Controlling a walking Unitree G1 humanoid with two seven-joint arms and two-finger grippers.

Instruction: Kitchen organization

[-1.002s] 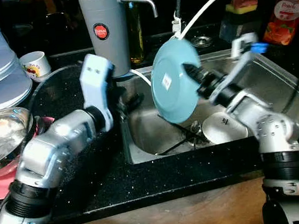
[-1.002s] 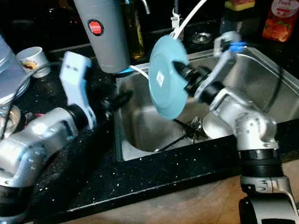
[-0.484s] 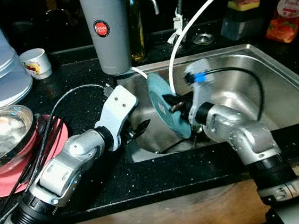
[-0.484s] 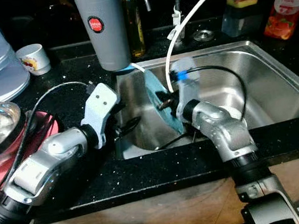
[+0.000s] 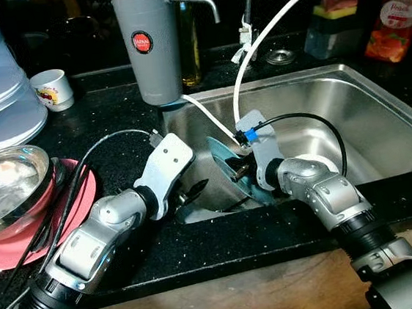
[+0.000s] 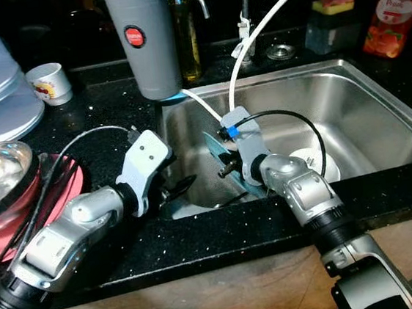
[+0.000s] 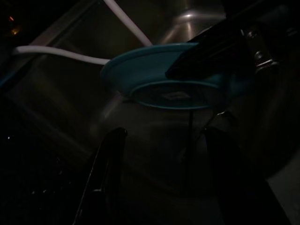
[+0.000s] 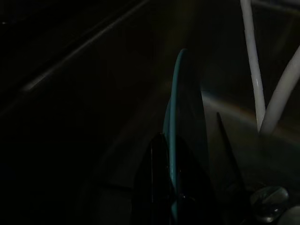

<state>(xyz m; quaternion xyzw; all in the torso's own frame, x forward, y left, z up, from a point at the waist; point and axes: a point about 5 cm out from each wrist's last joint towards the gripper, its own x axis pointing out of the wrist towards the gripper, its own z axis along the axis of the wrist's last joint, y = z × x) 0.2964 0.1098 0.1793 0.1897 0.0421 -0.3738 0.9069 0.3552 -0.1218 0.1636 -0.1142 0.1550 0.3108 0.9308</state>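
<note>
The right gripper is clamped on a teal plate standing on edge in the sink; at nine o'clock, the left gripper hovers, fingers apart.

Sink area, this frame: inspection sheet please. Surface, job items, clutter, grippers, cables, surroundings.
Surface: black speckled countertop around a stainless steel sink.
Job's things: round teal plate on edge inside the sink; white dish on the sink floor.
Clutter: steel bowl on a pink plate; small white cup.
Grippers: right gripper shut on the plate's rim; left gripper open at the sink's left edge.
Cables: white hose; black cable.
Surroundings: grey cylindrical dispenser, red pouch.
</note>
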